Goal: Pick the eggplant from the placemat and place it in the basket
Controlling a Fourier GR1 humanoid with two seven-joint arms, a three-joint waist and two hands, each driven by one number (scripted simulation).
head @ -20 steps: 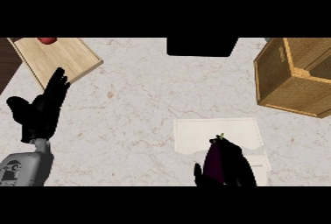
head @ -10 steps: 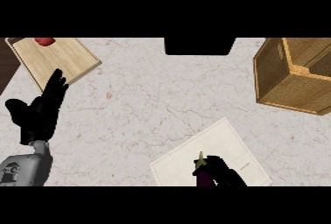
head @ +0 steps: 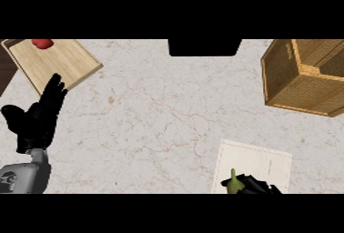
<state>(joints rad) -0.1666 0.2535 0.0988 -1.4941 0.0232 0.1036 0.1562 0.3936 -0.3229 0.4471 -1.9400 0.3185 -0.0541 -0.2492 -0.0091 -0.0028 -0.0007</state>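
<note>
Clearly the right hand has the eggplant: its black fingers are curled round the fruit at the view's lower edge, so that only the green stem end shows, poking up and a little left out of the fist. From that stem I judge the long axis to run roughly up-and-down in the view, with the dark body hidden under the hand or cut off below. The fruit sits over the near edge of the white placemat; whether it has left the mat or rests on it I cannot tell. The basket lies well apart, up and to the right of the right hand at the desk's far right, with bare marble desk between them. So the carry looks to run forward and somewhat rightward, and the right hand is much the nearer of the two. The basket's mouth appears tipped toward the right; its inside is mostly out of sight and nothing shows in it. At the view's left the left hand rests open, fingers up. Beyond it lies a wooden board with a small red thing at its far corner.
</note>
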